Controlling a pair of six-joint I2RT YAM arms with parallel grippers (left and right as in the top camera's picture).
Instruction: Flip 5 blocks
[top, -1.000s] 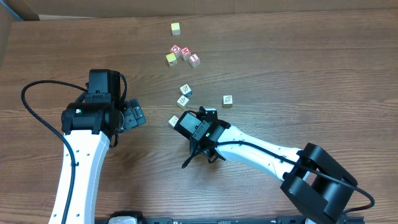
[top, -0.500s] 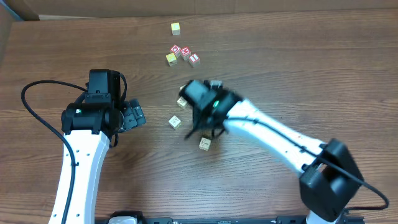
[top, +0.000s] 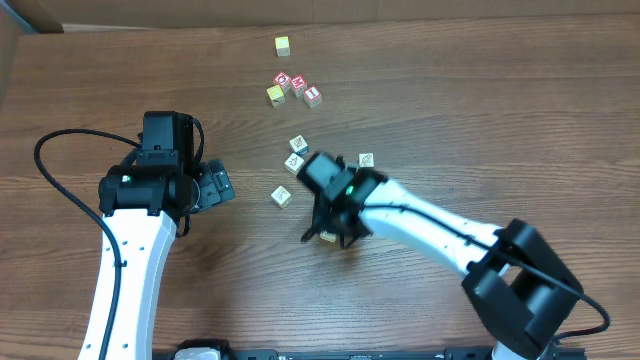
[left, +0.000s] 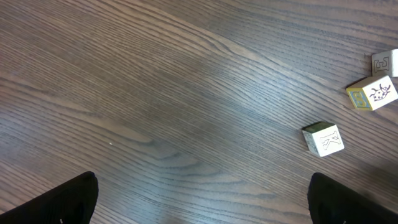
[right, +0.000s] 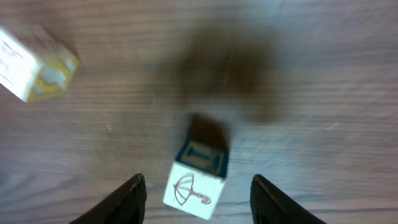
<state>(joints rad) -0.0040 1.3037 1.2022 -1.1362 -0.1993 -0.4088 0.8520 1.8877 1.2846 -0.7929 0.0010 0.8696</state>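
Straddling a blue-sided block (right: 195, 175), right tool (right: 196, 182) spread, seemingly clear of it, left tool (left: 202, 199) spread wide

A brown desk (top: 520, 110) with a streaked wood-grain finish shows a faint sheen under the lights. On it lie small wooden blocks (right: 188, 190), their pale cream faces matt and smooth and printed with dark line drawings. The umbrella-marked one has a blue-painted side. The red-faced cubes (top: 299, 86) and a yellow cube (top: 283, 45) look painted. The left arm (top: 125, 270) and right arm (top: 420, 225) have smooth, slightly glossy white plastic shells and matt black housings. The right gripper (right: 199, 183) has matt black jaws. A black rubbery cable (top: 37, 155) loops alongside.
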